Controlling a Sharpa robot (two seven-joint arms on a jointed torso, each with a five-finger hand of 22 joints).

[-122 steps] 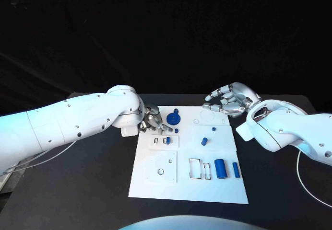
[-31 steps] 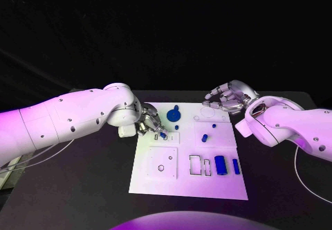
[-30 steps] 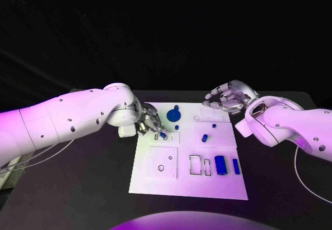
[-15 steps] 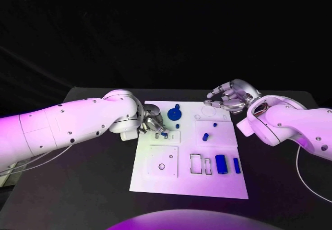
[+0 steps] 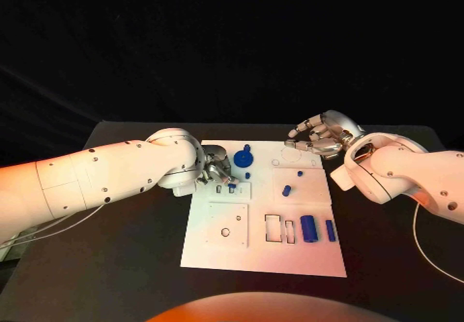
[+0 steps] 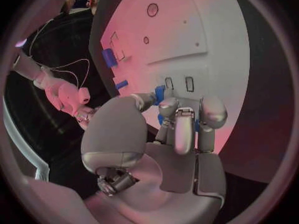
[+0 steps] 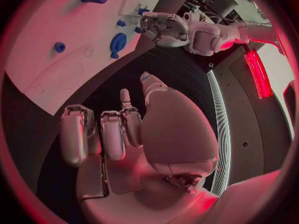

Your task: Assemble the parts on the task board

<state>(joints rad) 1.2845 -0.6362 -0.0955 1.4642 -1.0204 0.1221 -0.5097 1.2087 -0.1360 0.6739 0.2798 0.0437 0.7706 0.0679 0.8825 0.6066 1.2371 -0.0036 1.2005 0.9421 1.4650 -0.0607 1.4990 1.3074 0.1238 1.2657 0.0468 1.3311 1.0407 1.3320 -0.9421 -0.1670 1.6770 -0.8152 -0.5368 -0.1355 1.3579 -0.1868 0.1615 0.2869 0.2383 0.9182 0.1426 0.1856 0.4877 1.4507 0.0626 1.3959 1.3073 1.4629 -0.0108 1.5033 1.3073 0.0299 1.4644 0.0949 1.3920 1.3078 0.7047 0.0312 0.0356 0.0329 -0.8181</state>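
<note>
Left hand (image 5: 212,173) over task board (image 5: 263,261) left-upper area, fingers (image 6: 177,129) pinching small blue part (image 6: 159,93) just above two small slots (image 5: 226,190). Keep part upright, align with slot, lower slowly. Right hand (image 5: 319,137) hovers off far corner, fingers loosely curled, holding nothing.

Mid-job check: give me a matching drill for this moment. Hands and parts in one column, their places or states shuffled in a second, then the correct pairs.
Column one:
1. left hand
2. right hand
3. big blue cylinder
4. round blue disc

Column two:
A. lies near the board's near right part, beside a thinner blue bar
B. fingers loosely curled, holding nothing, by the board's far right corner
C. pinches a small blue piece at the small slots
D. sits at the board's far edge

Pairs: 1-C, 2-B, 3-A, 4-D
</note>
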